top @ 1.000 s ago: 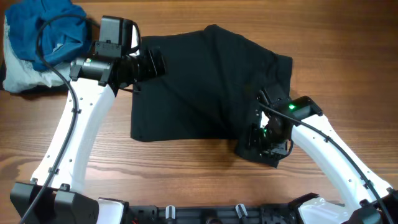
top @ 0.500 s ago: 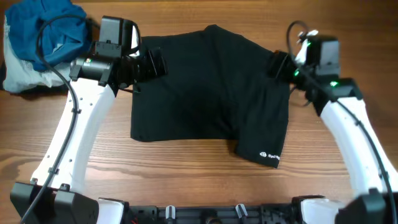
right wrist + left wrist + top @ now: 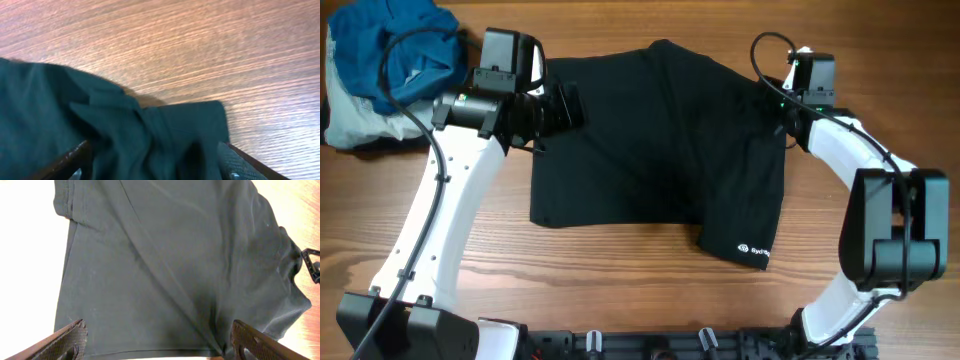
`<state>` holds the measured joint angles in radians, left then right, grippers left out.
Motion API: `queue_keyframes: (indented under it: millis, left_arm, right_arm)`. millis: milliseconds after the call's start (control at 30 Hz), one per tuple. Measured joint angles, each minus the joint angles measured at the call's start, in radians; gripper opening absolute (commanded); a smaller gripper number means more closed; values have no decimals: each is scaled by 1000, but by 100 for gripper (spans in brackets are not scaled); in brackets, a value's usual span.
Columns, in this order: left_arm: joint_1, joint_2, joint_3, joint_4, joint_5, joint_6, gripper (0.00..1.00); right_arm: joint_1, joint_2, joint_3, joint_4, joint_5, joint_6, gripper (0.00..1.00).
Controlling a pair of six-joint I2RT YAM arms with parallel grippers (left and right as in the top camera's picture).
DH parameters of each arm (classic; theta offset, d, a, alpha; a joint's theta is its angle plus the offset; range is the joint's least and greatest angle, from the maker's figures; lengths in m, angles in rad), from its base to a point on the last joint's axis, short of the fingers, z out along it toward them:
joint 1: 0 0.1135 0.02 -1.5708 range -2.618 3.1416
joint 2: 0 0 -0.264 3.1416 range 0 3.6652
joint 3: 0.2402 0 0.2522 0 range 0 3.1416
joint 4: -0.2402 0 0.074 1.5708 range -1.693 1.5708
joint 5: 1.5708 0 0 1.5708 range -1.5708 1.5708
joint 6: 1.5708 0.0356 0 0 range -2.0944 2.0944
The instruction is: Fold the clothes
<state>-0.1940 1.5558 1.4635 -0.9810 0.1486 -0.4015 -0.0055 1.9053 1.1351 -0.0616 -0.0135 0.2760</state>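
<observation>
left tool point(image 3: 570, 103) gapes wide and empty at the left edge of the black shirt point(image 3: 650, 140), right tool point(image 3: 772, 108) stands spread open over its far right corner, shirt lying on the desk point(image 3: 620, 290).

Matt cloth shirt point(image 3: 640, 150) on wooden table point(image 3: 620, 275)
Soft, creased black fabric; smooth, faintly shiny grain; glossy white plastic arms point(image 3: 430, 230).
</observation>
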Motion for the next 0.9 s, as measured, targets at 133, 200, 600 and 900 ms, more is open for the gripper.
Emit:
queue_keyframes:
  millis: [133, 200, 600, 900]
  left_arm:
    - [0, 0, 0, 2, -2, 0, 91]
    - [0, 0, 0, 2, -2, 0, 91]
    - [0, 0, 0, 5, -3, 0, 92]
    - [0, 0, 0, 5, -3, 0, 94]
  right_arm:
    - [0, 58, 1, -8, 19, -9, 14]
    - [0, 82, 1, -37, 19, -9, 10]
    - [0, -33, 27, -467, -71, 26, 4]
    - [26, -93, 34, -723, -196, -5, 14]
